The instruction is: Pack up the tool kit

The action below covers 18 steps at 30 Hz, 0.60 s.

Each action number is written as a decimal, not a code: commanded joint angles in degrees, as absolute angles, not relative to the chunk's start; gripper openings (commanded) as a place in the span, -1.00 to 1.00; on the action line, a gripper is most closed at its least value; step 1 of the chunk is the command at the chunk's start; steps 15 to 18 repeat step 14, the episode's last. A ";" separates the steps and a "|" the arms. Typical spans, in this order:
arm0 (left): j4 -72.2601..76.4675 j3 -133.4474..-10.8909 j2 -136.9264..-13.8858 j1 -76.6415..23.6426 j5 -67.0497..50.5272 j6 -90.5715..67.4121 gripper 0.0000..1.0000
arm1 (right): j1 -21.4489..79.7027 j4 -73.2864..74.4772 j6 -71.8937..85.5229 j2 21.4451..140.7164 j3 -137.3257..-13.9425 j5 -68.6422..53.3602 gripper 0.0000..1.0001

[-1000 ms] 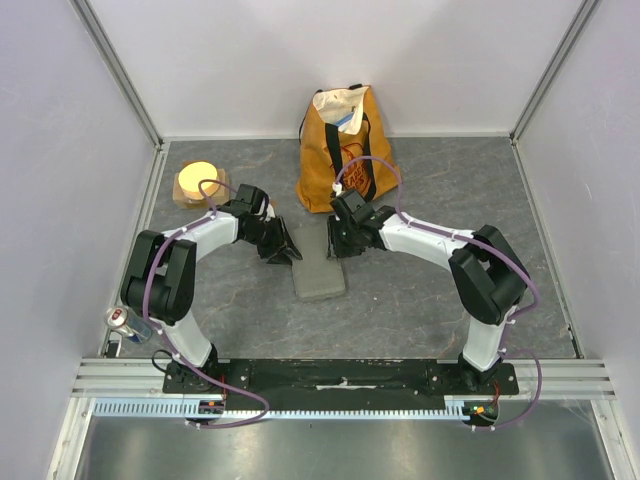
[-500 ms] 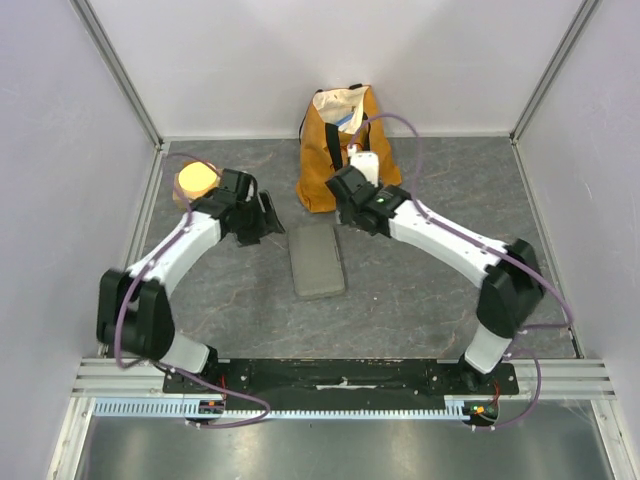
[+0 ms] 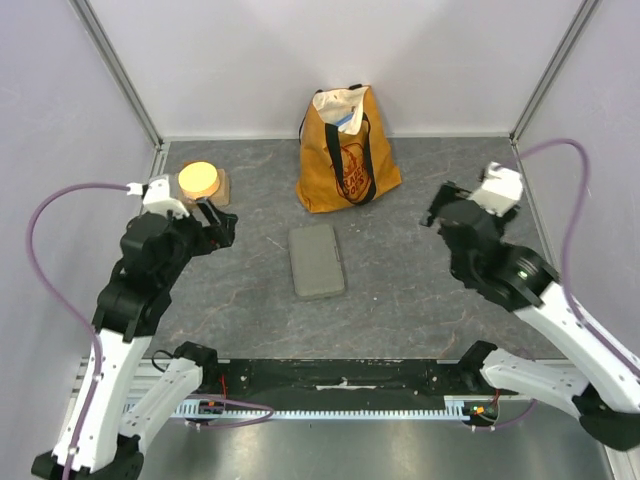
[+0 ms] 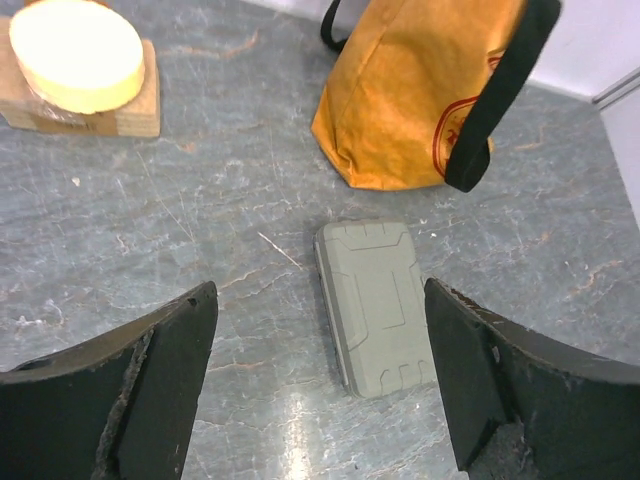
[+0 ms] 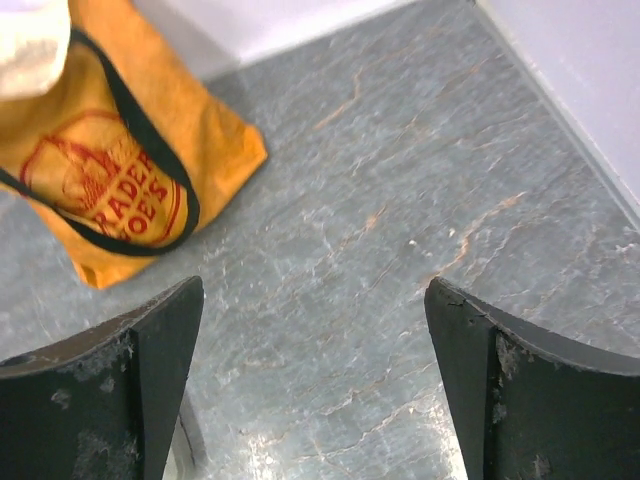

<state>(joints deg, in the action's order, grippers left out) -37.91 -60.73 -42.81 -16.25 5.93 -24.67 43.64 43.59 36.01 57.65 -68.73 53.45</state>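
Observation:
The tool kit is a flat grey-green case lying shut on the table's middle, long side running front to back. The left wrist view shows the case below and ahead of my left gripper, which is open with only table and case showing between its fingers. In the top view my left gripper hangs raised to the case's left. My right gripper is raised to the case's right. In its wrist view my right gripper is open over bare table.
A mustard-yellow tote bag with black handles stands behind the case, also seen as the bag and the bag. A round yellow-topped tan block sits at the back left. Walls close in both sides.
Both arms have lifted off the case and swung outward, the left to the left and the right to the right. Both grippers have opened wide. The case has stayed in place.

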 commanded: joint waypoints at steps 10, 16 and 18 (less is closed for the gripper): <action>-45.00 -64.60 -34.37 -16.43 7.12 -18.02 0.83 | 43.59 47.20 37.26 41.75 -68.20 61.09 0.96; -46.14 -65.04 -34.02 -16.61 8.79 -18.02 0.84 | 43.59 47.46 37.88 42.54 -68.20 59.86 0.96; -46.14 -65.04 -34.02 -16.61 8.79 -18.02 0.84 | 43.59 47.46 37.88 42.54 -68.20 59.86 0.96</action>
